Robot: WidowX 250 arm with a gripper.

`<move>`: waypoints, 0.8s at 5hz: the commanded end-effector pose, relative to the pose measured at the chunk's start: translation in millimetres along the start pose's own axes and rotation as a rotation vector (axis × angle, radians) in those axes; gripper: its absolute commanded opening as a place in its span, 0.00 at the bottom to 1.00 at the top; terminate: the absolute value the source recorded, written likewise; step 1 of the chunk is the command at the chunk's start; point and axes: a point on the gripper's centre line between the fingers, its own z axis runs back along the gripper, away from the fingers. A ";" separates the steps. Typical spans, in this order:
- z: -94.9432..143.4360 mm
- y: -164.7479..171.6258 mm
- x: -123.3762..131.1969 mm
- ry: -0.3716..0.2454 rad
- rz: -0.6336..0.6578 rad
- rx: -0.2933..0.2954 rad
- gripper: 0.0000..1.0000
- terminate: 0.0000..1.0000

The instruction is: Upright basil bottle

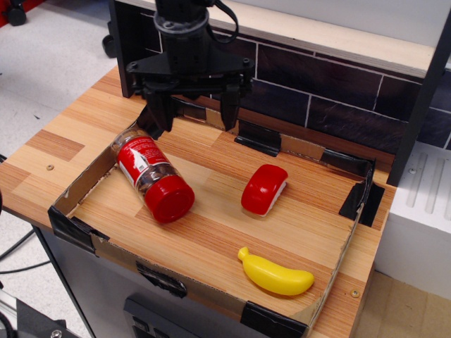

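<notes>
The basil bottle (149,176) lies on its side in the left part of a shallow cardboard tray (176,280). It is a clear jar with a red-and-white label, and its wide red cap (169,198) faces the front. My black gripper (192,120) hangs open above the tray's back left corner, just behind and above the bottle's base. Its two fingers point down and hold nothing.
A small red-and-white rounded block (264,189) lies in the tray's middle right. A yellow toy banana (275,273) lies near the front right. A dark brick-pattern backboard (331,91) stands behind the tray. The wooden table edge (28,204) is at the left.
</notes>
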 end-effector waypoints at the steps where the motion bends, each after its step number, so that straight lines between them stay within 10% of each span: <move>1: -5.0 3.5 -28.1 0.002 0.289 0.127 1.00 0.00; 4: -31.2 11.9 -50.4 -0.011 0.466 0.053 1.00 0.00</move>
